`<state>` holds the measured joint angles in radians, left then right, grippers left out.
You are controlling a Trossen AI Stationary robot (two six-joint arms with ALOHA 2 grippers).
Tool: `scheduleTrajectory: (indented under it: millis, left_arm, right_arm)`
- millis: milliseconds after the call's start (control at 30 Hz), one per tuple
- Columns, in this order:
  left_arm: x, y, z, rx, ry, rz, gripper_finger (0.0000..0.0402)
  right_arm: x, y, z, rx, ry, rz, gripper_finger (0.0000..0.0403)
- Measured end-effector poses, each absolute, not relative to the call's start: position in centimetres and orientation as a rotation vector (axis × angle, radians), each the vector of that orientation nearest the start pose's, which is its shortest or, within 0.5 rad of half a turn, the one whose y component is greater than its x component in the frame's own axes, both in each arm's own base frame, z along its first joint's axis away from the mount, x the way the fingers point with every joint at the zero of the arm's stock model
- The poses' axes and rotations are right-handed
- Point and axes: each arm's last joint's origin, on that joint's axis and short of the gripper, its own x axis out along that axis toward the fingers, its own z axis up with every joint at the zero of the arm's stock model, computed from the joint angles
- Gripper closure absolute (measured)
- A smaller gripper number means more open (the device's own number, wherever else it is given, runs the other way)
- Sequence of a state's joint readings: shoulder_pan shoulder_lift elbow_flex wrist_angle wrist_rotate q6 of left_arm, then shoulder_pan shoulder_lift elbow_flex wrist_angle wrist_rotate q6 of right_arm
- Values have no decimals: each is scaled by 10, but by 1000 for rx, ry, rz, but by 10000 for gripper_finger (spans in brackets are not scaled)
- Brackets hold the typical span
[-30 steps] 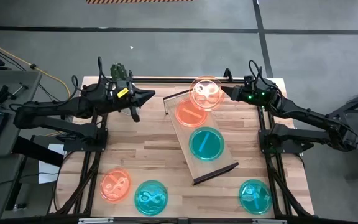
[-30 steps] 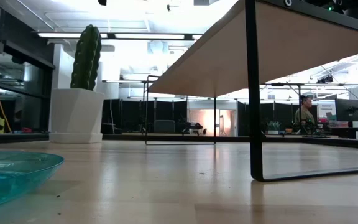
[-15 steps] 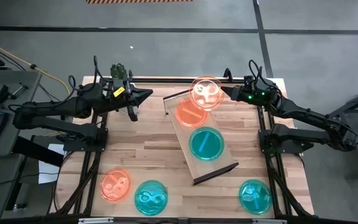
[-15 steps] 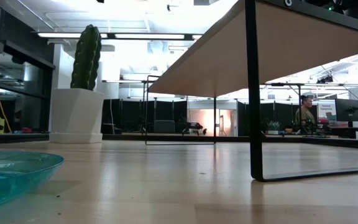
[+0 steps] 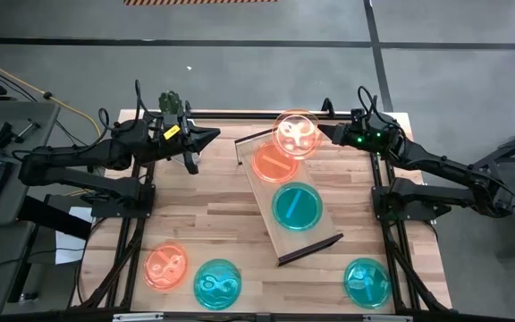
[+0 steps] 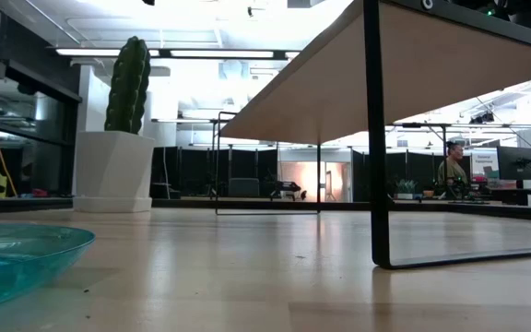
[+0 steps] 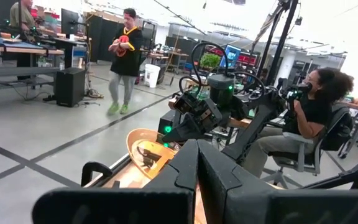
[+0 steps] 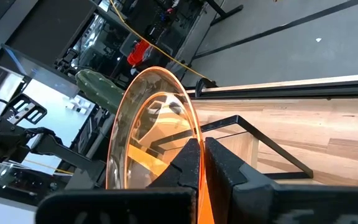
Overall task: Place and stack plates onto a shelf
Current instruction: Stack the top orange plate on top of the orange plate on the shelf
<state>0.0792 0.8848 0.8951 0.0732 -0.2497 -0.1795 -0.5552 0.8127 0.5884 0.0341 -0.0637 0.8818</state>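
An orange plate (image 5: 297,133) is gripped by the right gripper (image 5: 323,134) at the shelf's (image 5: 304,240) 12 o'clock end, seemingly overlapping another orange plate (image 5: 272,165). The left gripper (image 5: 211,137) is clenched, empty.

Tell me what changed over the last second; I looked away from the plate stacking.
Almost nothing. The left arm's shut tool edged slightly toward the table's far edge in the first half second, then stopped. The right tool stays clamped on the orange plate above the shelf; the other plates lie where they were.
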Motion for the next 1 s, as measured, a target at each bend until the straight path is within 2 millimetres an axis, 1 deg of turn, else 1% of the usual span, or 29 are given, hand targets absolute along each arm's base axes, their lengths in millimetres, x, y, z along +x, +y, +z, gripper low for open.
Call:
scheduleTrajectory:
  millis: [267,400,567,700,767,833,900,1000]
  left_arm:
    - [190,22,379,-186,-119,319,401]
    - [190,21,379,-186,-116,292,401]
    - [188,21,380,-186,-119,285,401]
    - [188,21,380,-186,-122,285,402]
    - [188,21,381,-186,-123,285,401]
    - [188,21,381,-186,-122,285,401]
    - [188,21,381,-187,-123,285,401]
    - [188,21,381,-187,-123,285,401]
  right_arm:
    - [159,-96,281,923,-35,-516,403]
    - [161,-93,281,947,-27,-483,403]
    - [171,-76,285,947,-26,-385,403]
    - [183,-60,279,968,15,-381,403]
    - [190,-54,272,1022,41,-426,403]
    - [200,-51,266,1049,66,-515,403]
    - [211,-51,269,1030,59,-598,403]
    - [225,-56,275,1003,87,-662,403]
